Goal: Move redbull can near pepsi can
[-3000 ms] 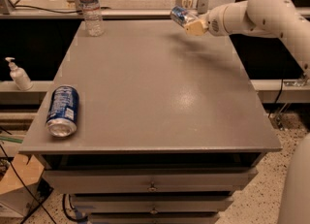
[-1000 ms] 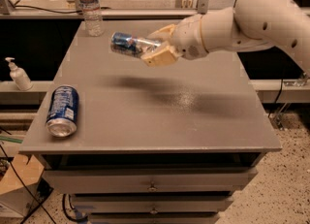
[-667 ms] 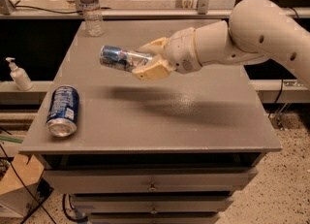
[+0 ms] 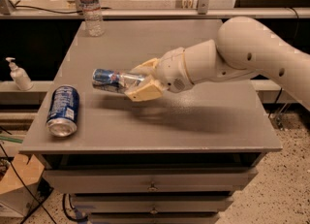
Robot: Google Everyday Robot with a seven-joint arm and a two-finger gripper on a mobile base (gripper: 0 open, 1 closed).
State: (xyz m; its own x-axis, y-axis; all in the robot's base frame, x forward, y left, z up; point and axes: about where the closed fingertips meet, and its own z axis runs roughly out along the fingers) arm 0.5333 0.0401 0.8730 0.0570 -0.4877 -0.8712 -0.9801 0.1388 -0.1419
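The table (image 4: 160,126) is a flat matte grey, and the drawer fronts below its front edge are grey too. The gripper (image 4: 136,81), pale tan at its 2 fingers and off-white behind them, hangs above the table's left half. It is clamped around the redbull can (image 4: 109,80), which is blue and silver with a hint of red. The pepsi can (image 4: 62,109), near the front-left corner, is dark blue with white lettering and a silver top. The arm (image 4: 247,53) is plain cream-white. A clear water bottle (image 4: 91,6) with a pale label stands at the back-left corner. Beyond the left edge, a soap dispenser (image 4: 19,75) is translucent white.
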